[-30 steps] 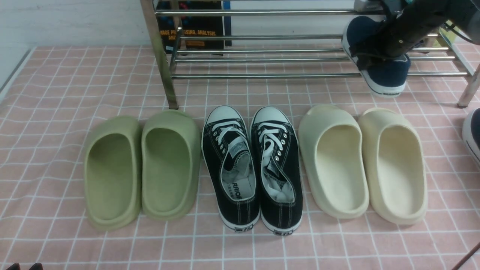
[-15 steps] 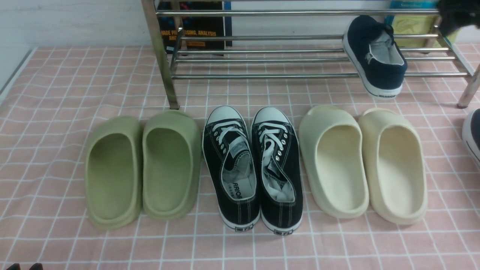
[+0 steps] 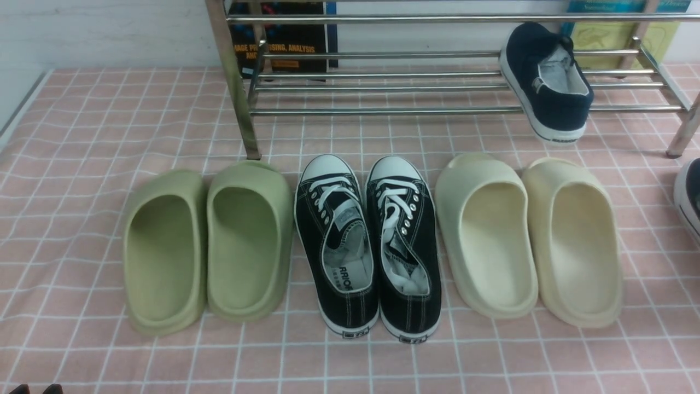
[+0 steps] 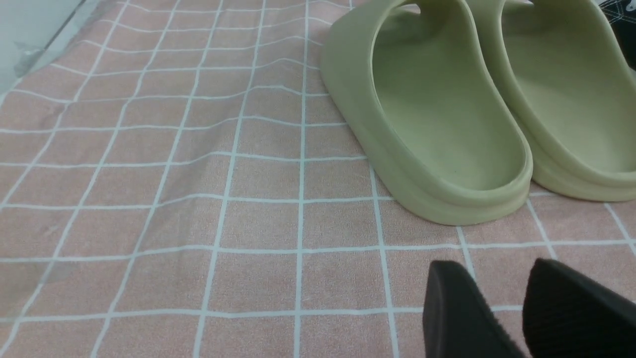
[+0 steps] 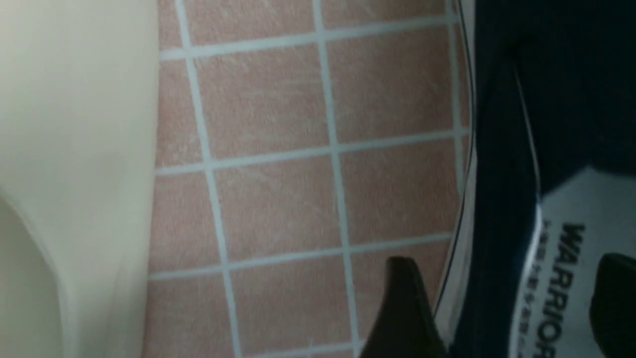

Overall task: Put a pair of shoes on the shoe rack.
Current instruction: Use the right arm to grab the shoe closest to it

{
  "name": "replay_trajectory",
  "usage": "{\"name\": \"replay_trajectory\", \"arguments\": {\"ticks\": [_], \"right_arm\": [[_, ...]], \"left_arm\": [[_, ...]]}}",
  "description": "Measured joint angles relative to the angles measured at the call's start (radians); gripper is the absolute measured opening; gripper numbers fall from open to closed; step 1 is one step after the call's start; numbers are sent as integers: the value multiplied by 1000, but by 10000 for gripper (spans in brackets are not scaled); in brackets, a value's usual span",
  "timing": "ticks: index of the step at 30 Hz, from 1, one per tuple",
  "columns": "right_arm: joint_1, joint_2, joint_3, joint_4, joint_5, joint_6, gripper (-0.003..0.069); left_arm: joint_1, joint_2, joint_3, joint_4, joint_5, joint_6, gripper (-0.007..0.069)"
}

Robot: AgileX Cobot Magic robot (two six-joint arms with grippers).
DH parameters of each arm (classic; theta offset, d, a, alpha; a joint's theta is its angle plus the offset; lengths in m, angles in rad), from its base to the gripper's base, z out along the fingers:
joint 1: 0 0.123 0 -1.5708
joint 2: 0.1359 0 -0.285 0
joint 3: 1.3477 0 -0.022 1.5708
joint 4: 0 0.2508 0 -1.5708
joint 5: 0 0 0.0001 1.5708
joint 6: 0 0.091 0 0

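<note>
Leftmost, the left claw hovers over the pink, checked, cloth-covered worktop, its ribbed black fingers slightly parted and empty. One navy canvas shoe rests tilted on the steel-bar shoe rack. The right claw, spread wide, straddles the white-edged side wall of the second navy shoe, which lies on the worktop.

Green slides lie near the hand on pink cloth.
</note>
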Motion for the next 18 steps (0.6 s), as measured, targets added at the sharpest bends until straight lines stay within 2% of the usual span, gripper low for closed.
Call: {"name": "replay_trajectory", "arguments": {"ticks": [3,7,8,9,11,18], "right_arm": [[3,39,3,-2,-37,-2,410],[3,86,6,-3,-55,-2,166],[3,86,6,-4,-56,-2,152],[2,84,6,-13,-54,-2,43],[2,72,-3,-14,-30,-2,8],[73,-67,-81,75,182,-25,8]], "left_arm": [[0,0,0,0,0,0,240],[0,0,0,0,0,0,240],[0,0,0,0,0,0,240],[0,0,0,0,0,0,240],[0,0,0,0,0,0,240],[0,0,0,0,0,0,240]]}}
